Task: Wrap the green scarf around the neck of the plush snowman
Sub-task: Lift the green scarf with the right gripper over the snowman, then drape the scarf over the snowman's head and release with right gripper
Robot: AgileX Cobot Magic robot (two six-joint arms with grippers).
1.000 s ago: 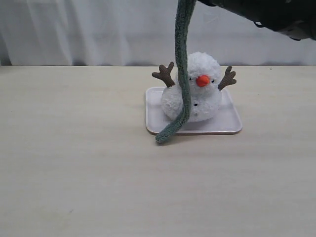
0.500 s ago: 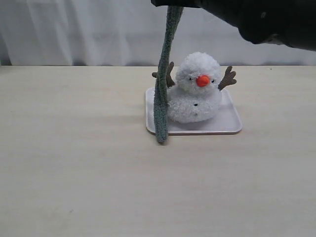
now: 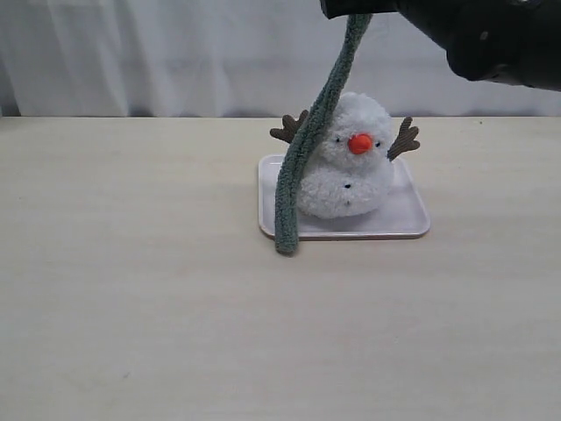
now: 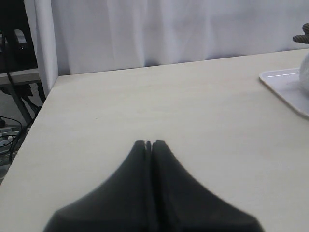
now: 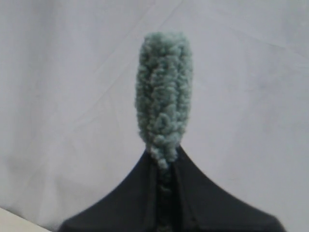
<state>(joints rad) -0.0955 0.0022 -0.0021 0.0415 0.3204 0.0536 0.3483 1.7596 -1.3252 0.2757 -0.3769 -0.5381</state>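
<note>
The plush snowman point(image 3: 349, 167) sits upright on a pale tray point(image 3: 412, 224), orange nose toward the camera. The green scarf point(image 3: 302, 167) hangs in a slant from the top of the exterior view, crosses the left side of the snowman's head and body, and its low end touches the table just in front of the tray's left corner. My right gripper point(image 5: 164, 157) is shut on the scarf's upper end point(image 5: 163, 101), high above the snowman. My left gripper point(image 4: 149, 143) is shut with nothing in it, well above the table far to the left of the tray point(image 4: 285, 89).
A white curtain point(image 3: 175, 53) backs the table. The table's left edge point(image 4: 34, 125) shows in the left wrist view, with cables and a stand beyond it. The right arm's dark body point(image 3: 491, 35) fills the upper right of the exterior view.
The right gripper has moved right with the scarf's top end. The strip, which hung straight beside the snowman's left, now leans across its head; the low end stays by the tray corner.
</note>
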